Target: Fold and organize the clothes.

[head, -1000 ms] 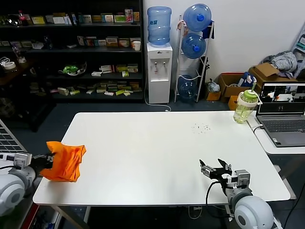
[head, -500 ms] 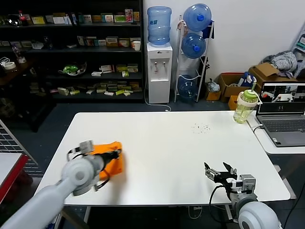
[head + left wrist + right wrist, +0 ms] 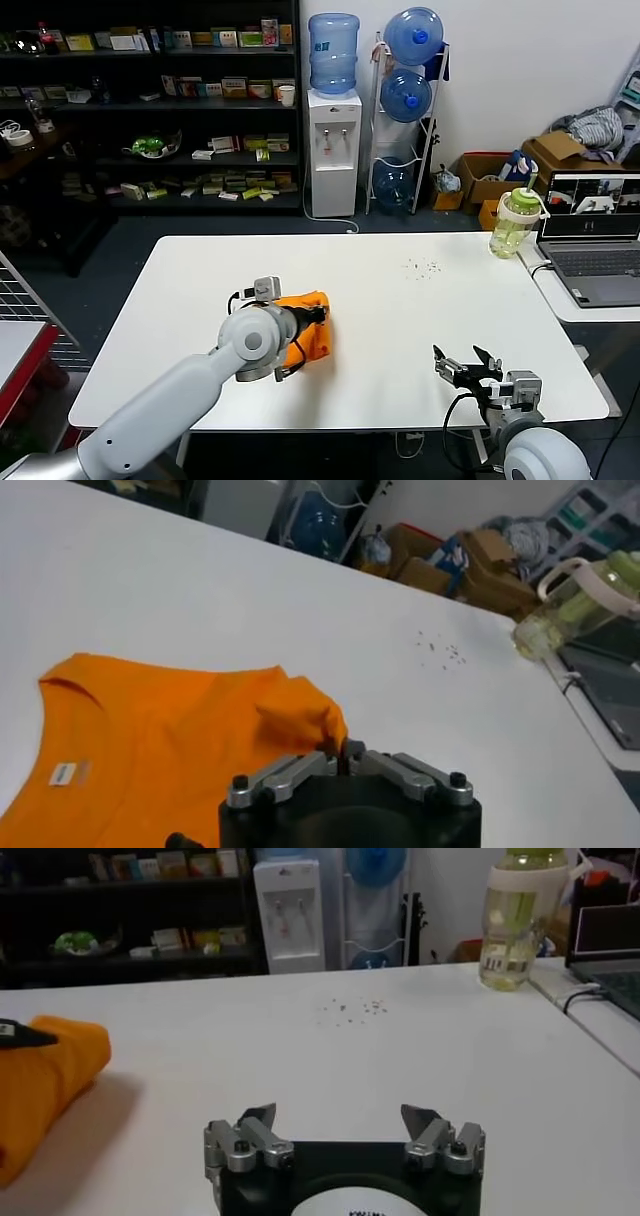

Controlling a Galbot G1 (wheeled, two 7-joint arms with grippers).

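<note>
The bright orange T-shirt (image 3: 309, 338) hangs from my left gripper over the white table (image 3: 400, 300), left of centre. My left gripper (image 3: 318, 314) is shut on a pinched fold of the T-shirt. In the left wrist view the orange T-shirt (image 3: 150, 735) hangs with its collar and label showing, and my left gripper (image 3: 345, 752) grips a raised fold. My right gripper (image 3: 467, 366) is open and empty near the table's front right edge. In the right wrist view my right gripper (image 3: 340, 1118) hovers over bare table, and the T-shirt (image 3: 40, 1083) shows at the left edge.
A green-lidded water bottle (image 3: 514, 224) stands at the table's far right corner. A laptop (image 3: 598, 235) sits on a side table to the right. Small dark crumbs (image 3: 425, 267) lie on the far middle. Shelves and a water dispenser (image 3: 333, 150) stand behind.
My left arm has swung from the table's left edge toward the centre, carrying the orange T-shirt with it. My right gripper has stayed near the front right edge.
</note>
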